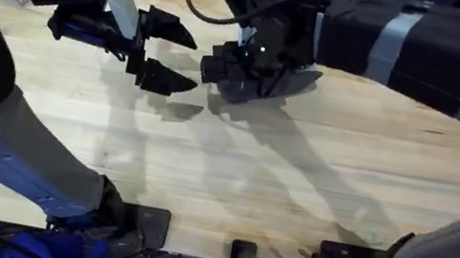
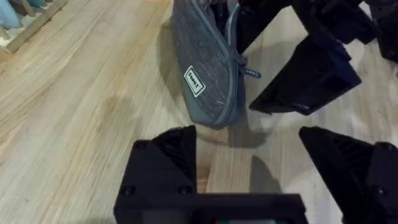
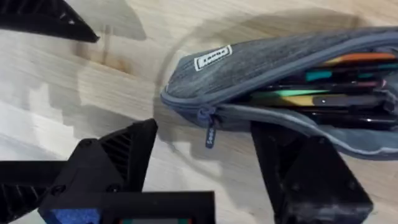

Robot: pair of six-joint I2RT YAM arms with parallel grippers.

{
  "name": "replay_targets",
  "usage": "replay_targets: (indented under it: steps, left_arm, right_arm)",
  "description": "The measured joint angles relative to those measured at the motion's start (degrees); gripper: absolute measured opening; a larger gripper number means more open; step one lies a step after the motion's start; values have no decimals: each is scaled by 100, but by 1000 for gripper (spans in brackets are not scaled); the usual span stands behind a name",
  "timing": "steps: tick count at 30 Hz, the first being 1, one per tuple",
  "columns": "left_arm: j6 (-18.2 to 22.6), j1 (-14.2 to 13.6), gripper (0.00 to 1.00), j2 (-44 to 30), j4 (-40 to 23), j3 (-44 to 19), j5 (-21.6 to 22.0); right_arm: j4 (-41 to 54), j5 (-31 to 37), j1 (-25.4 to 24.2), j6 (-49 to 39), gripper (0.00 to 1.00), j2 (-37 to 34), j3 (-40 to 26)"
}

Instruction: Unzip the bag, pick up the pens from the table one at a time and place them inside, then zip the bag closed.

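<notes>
Fingers (image 3: 298, 168) of the right gripper (image 3: 205, 174) stand spread wide, one pressing on the open bag (image 3: 273, 81)'s lower lip; they grip nothing. Its small white label (image 3: 212, 57) carries writing too small to read, and a zipper pull (image 3: 210, 134) dangles at the rounded end. Several pens (image 3: 323, 93) lie inside. Just beside the bag on the table (image 1: 295, 188), the left gripper (image 1: 163, 51) gapes wide, holding nothing.

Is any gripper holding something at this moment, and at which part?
Nothing is clearly held. The left gripper is open beside the bag; the right gripper is open at its zipper end.
</notes>
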State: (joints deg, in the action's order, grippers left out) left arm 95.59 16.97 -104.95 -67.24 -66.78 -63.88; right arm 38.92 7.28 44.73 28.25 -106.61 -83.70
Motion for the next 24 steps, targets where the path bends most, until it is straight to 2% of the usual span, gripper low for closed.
replay_targets:
  steps: [4,12,24]
  left_arm:
    - [0,0,995,0,0,0,0]
    - [0,0,996,-2,0,0,0]
    - [0,0,995,0,0,0,0]
  right_arm:
    - [-107,46,7,-7,903,0,0]
    - [-160,188,7,-171,829,0,0]
    - [-158,372,4,-216,568,0,0]
